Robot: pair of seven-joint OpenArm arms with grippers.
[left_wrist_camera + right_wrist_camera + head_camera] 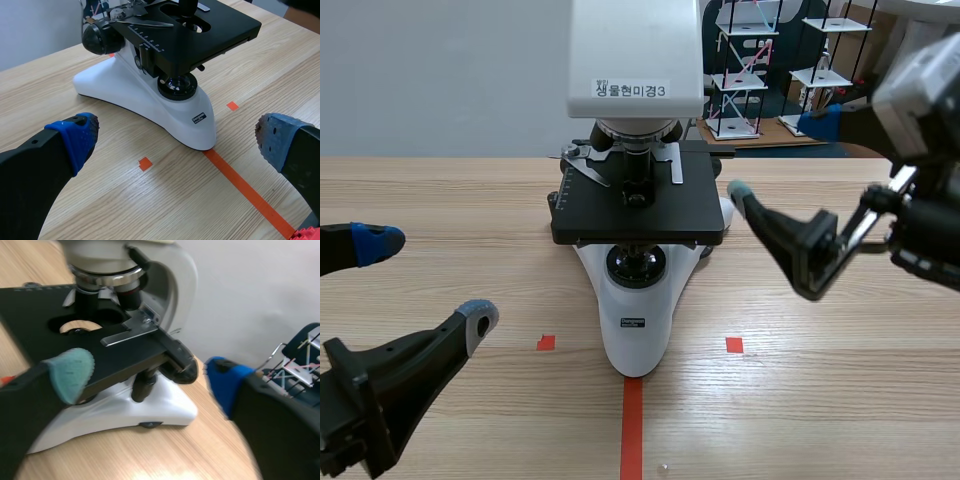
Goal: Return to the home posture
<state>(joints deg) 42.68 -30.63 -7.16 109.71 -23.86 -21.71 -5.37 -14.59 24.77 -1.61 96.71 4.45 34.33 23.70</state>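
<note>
A white microscope (635,330) with a black stage (665,215) stands at the middle of the wooden table (450,200). My left gripper (427,282) hovers open, low at the near left, with nothing between its blue and grey pads. In the left wrist view the left gripper (175,137) is spread wide, and the microscope (150,100) base lies just ahead of it. My right gripper (778,155) is open beside the stage's right edge, raised above the table. From the right wrist, the right gripper (147,375) faces the microscope (145,412) side and focus knob (182,371), holding nothing.
Racks with white shelves and black posts stand on a brown board beyond the table's far right edge. An orange-red tape line (632,430) runs from the microscope's foot toward the near edge, with small tape squares on either side. Bare wood lies left and right of the microscope.
</note>
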